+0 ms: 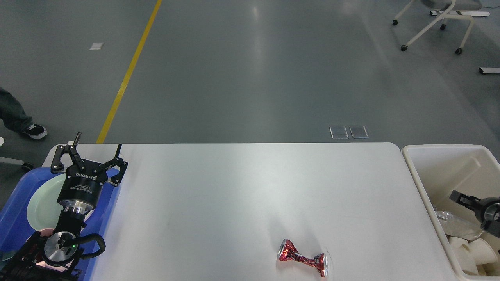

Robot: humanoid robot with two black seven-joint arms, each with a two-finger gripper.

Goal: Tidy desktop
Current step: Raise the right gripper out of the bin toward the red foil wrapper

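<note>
The white desktop [250, 187] fills the lower half of the head view. A crushed red can [302, 259] lies on it near the front edge, right of centre. My left gripper [98, 143] is open and empty above the far right corner of the blue tray [15, 210], far from the can. My right gripper [457, 196] hangs inside the cream bin [414, 168], pointing left. It looks dark and small, and its fingers cannot be told apart.
A pale green plate [41, 203] lies in the blue tray. The bin holds white cups [472, 249] and clear plastic wrap [453, 222]. A person's shoe [33, 130] stands on the floor beyond the table's left corner. A wheeled chair [433, 23] is far right.
</note>
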